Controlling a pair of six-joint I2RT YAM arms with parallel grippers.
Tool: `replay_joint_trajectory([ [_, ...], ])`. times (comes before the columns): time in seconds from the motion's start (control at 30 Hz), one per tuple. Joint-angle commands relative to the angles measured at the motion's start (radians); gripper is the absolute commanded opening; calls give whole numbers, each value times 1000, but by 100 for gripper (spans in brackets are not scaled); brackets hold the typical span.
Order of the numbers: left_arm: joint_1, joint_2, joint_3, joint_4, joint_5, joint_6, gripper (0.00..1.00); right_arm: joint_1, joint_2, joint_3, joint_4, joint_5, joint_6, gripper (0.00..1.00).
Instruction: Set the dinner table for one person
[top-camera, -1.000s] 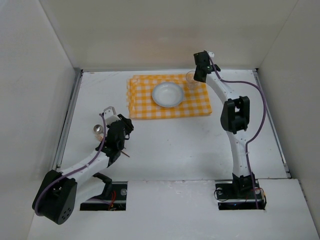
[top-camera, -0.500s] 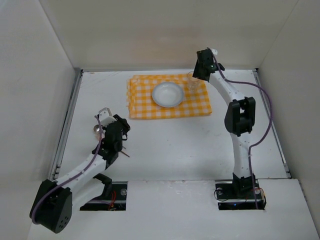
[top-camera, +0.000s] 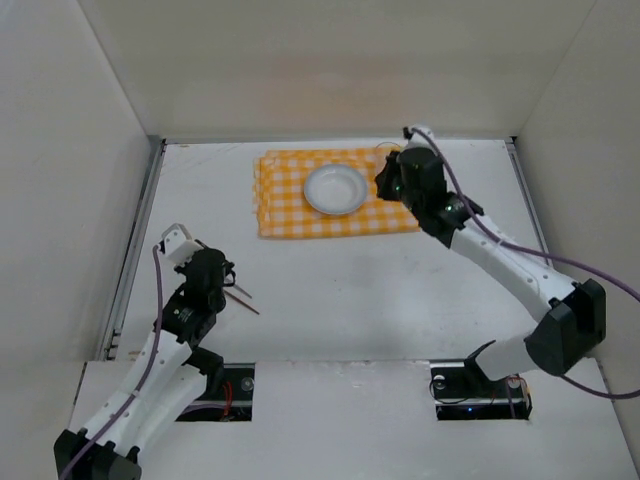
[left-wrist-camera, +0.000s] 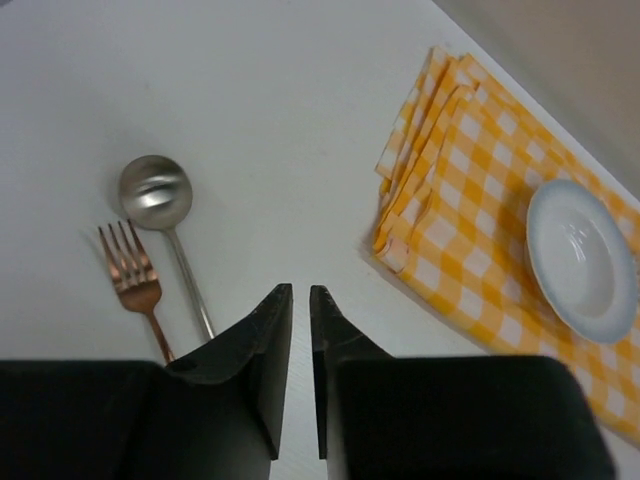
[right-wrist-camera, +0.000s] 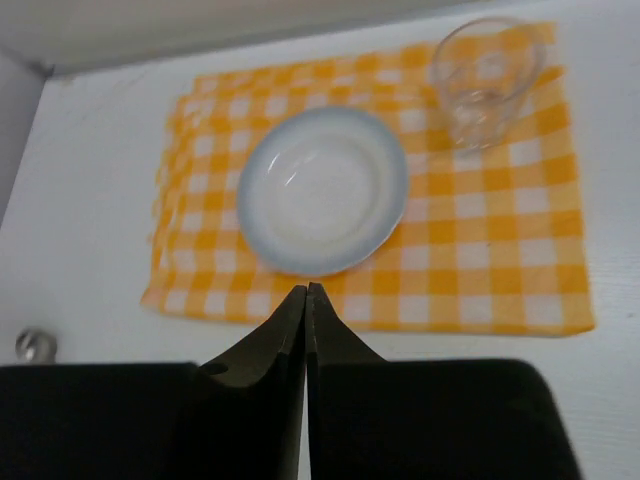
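The dinner table (top-camera: 350, 290) is a large white surface. On it at the back lies an orange-and-white checked cloth (top-camera: 300, 215) with a white plate (top-camera: 335, 190) on it. The right wrist view shows the plate (right-wrist-camera: 322, 190) and an upright clear glass (right-wrist-camera: 485, 80) at the cloth's far right corner. A steel spoon (left-wrist-camera: 160, 190) and a copper fork (left-wrist-camera: 130, 268) lie side by side on the bare table, left of the cloth. My left gripper (top-camera: 215, 280) hovers over them, jaws a thin slit apart and empty. My right gripper (top-camera: 385, 183) is shut and empty above the cloth's right part.
White walls close in the table on the left, back and right. Metal edge strips (top-camera: 135, 240) run along the sides. The two arm bases (top-camera: 480, 385) sit at the near edge. The right arm's purple cable (top-camera: 560, 262) loops over the right side.
The left arm has drawn back toward the near left. The right arm has lifted and its gripper has moved back from the glass to over the cloth's right part.
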Motion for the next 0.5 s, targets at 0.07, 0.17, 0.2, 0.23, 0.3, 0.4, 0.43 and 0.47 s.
replay_joint_trajectory([
  [0.07, 15, -51, 52, -260, 26, -77, 6, 185, -86, -263, 130, 14, 22, 3],
  [0.17, 24, -38, 58, -286, 26, -107, 5, 257, -189, -409, 156, 23, 38, 1],
  [0.2, 30, -24, 58, -281, 28, -108, 5, 282, -220, -450, 165, 22, 43, 1],
  [0.23, 38, -4, 58, -278, 28, -108, 6, 302, -247, -490, 182, 22, 48, 1],
  [0.3, 57, 36, 64, -269, 34, -110, 6, 352, -270, -545, 217, 8, 49, 1],
  [0.4, 85, 76, 81, -254, 64, -111, 6, 411, -252, -587, 285, -6, 43, 2],
  [0.43, 94, 85, 88, -254, 73, -113, 7, 423, -235, -595, 314, -17, 39, 3],
  [0.47, 102, 94, 96, -254, 81, -119, 9, 429, -222, -598, 332, -27, 39, 3],
])
